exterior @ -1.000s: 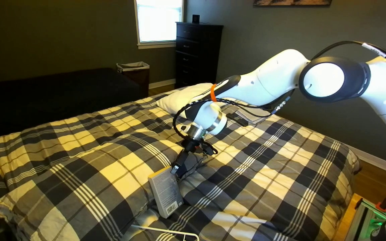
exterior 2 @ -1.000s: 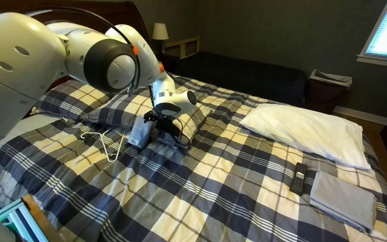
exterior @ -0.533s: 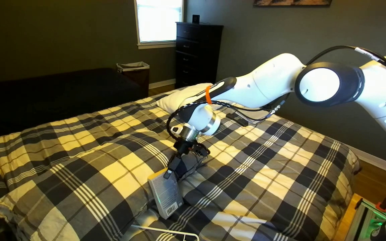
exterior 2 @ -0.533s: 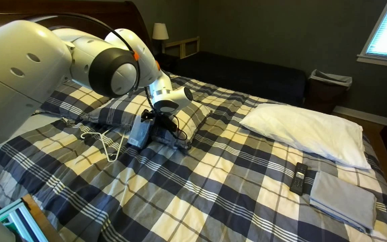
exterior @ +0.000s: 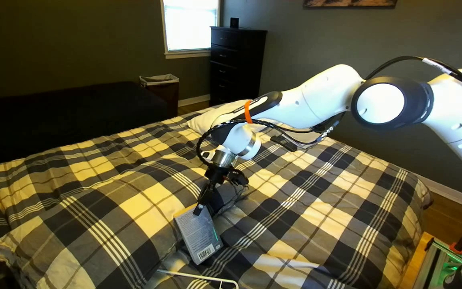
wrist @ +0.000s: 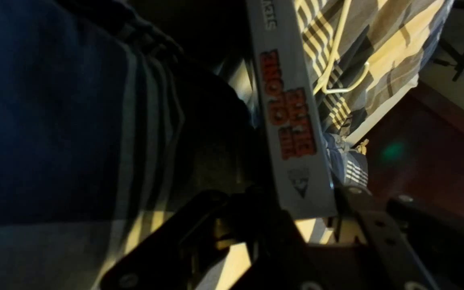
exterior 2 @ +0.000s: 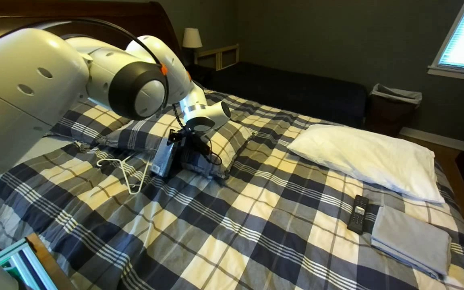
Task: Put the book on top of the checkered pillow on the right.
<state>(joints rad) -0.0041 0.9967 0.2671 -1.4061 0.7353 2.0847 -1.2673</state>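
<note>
Your gripper [wrist: 307, 203] is pinching the book [exterior: 199, 235] by its upper end; the wrist view shows its grey spine with red lettering running out from between the fingers, one at either cover; in an exterior view you get one finger on the back cover, its partner hidden behind the book; the book leans, barcode end down at the plaid bedspread [exterior 2: 256, 241], just beside the edge of the checkered pillow [exterior 2: 232, 141], the right-hand of two in an exterior view; you can't tell whether its lower edge bears on the bedspread or whether it touches the pillow; your arm [exterior: 315, 100] reaches across the bedspread, wrist low over that pillow edge, gripper angled down; the white hanger [wrist: 335, 44] lies on the bedspread near the book's lower end; the other checkered pillow [exterior 2: 91, 125] is partly hidden by the arm; well apart from the book, you have the white pillow [exterior 2: 365, 157], the black remote [exterior 2: 358, 214] near it and the folded grey cloth [exterior 2: 411, 241] just beside the remote, all three on the same bedspread.
</note>
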